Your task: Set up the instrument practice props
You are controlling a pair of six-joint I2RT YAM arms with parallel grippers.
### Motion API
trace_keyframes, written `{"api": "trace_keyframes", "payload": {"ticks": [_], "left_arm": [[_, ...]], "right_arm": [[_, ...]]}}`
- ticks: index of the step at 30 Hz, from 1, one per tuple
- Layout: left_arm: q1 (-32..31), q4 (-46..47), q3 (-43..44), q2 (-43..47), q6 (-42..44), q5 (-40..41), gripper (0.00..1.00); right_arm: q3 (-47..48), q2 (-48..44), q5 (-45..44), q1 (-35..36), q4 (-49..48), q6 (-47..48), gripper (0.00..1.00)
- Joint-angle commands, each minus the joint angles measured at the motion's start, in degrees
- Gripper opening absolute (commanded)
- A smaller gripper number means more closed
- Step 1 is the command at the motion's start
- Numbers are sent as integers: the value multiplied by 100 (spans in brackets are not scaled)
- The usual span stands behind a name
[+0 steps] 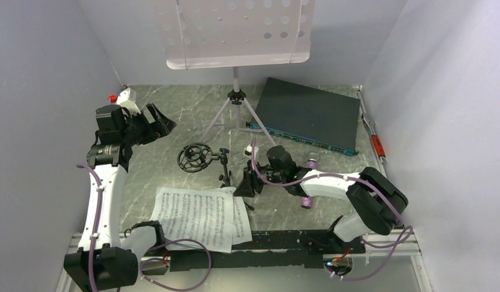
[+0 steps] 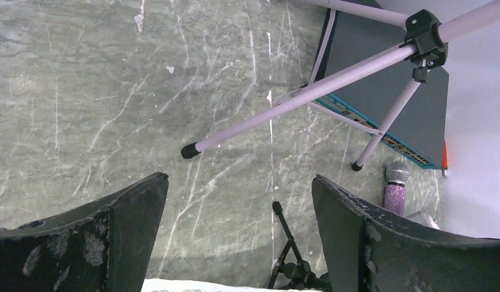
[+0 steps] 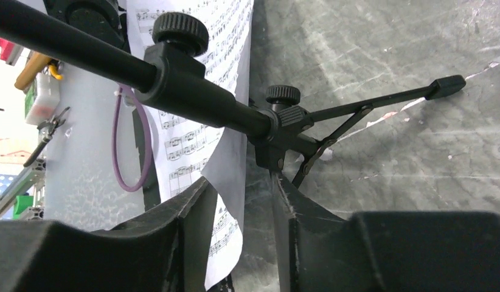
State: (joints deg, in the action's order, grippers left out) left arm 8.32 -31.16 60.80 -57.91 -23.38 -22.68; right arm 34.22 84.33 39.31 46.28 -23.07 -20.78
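The lilac perforated music stand point(image 1: 235, 30) stands upright on its tripod point(image 2: 296, 103) at the back. Two sheet-music pages point(image 1: 199, 216) lie flat at the near edge. The small black tripod stand point(image 1: 224, 167) stands upright, its ring mount point(image 1: 194, 157) to the left. My right gripper point(image 1: 250, 179) sits low at the tripod's hub point(image 3: 278, 131). The jaws of the right gripper point(image 3: 241, 182) are narrowed but apart. The purple microphone point(image 2: 395, 191) lies under my right arm. My left gripper point(image 2: 238, 179) hovers wide open, holding nothing.
A flat dark grey-teal box point(image 1: 311, 112) lies at the back right, behind the music stand's legs. A red-tipped white camera point(image 1: 117, 96) sits on my left wrist. An orange-red tool point(image 1: 376, 146) lies along the right wall. Walls close in on three sides.
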Motion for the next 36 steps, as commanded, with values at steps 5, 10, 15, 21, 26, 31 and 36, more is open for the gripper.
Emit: {"api": "trace_keyframes", "payload": {"ticks": [5, 10, 15, 21, 26, 31, 36], "left_arm": [[-11, 160, 71, 11, 95, -192, 94], [0, 154, 120, 23, 164, -217, 94], [-4, 213, 189, 110, 242, -273, 94], [-10, 295, 308, 277, 297, -447, 94], [-7, 407, 330, 478, 310, -521, 94], [-6, 607, 341, 682, 340, -672, 94], [-6, 782, 426, 714, 413, -1216, 94]], "right_arm": [[321, -233, -78, 30, -227, 87, 3], [607, -591, -330, 26, 591, 595, 0], [1033, -1321, -169, 29, 1721, 1529, 0], [1801, -1865, -745, 29, 2969, 2034, 0], [2288, -2086, -631, 25, 3344, 2034, 0], [2692, -2117, -616, 38, 3810, 2278, 0], [3032, -1950, -399, 54, 4472, 2434, 0]]}}
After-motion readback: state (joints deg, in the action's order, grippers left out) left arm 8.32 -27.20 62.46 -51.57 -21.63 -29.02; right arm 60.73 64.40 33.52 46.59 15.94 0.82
